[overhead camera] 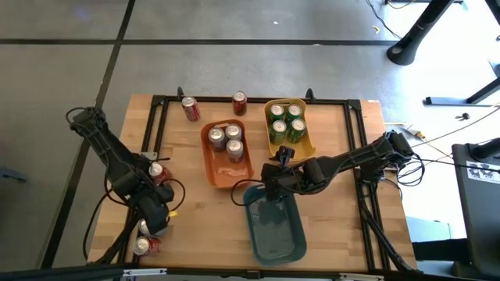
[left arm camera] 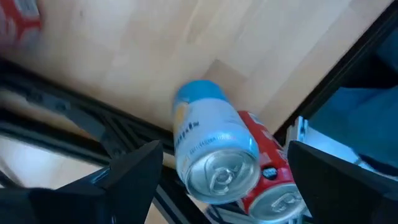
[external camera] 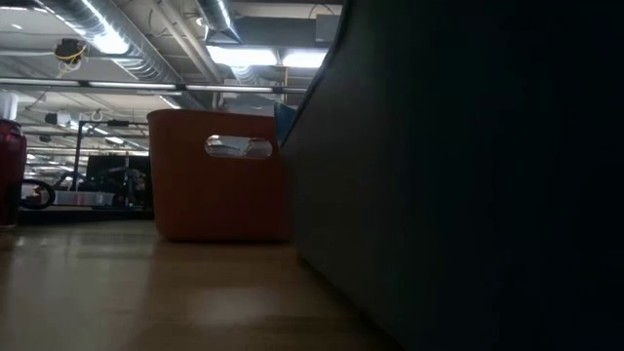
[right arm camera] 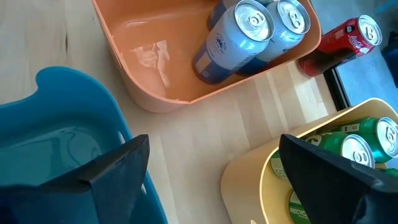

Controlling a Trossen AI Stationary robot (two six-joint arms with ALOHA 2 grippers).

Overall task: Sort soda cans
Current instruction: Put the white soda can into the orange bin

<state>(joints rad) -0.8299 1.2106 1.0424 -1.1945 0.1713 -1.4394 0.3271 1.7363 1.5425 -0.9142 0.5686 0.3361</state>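
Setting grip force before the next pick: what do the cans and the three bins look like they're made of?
The cans, like the silver-blue can between the open left gripper's fingers, look like thin metal: shiny brushed lid with pull tab, printed glossy body. The orange bin, yellow bin and blue-grey bin look like moulded plastic: smooth, rounded rims, soft sheen. Probably rigid, though the pictures can't confirm.

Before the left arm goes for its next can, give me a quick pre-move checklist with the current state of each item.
1. Left gripper open: ok.
2. Silver-blue can lies between its fingers: ok.
3. Red can touches that can, risk of nudging: not ok.
4. Orange bin has room: ok.
5. Right gripper open, empty, clear of the left side: ok.
6. Blue-grey bin empty: ok.
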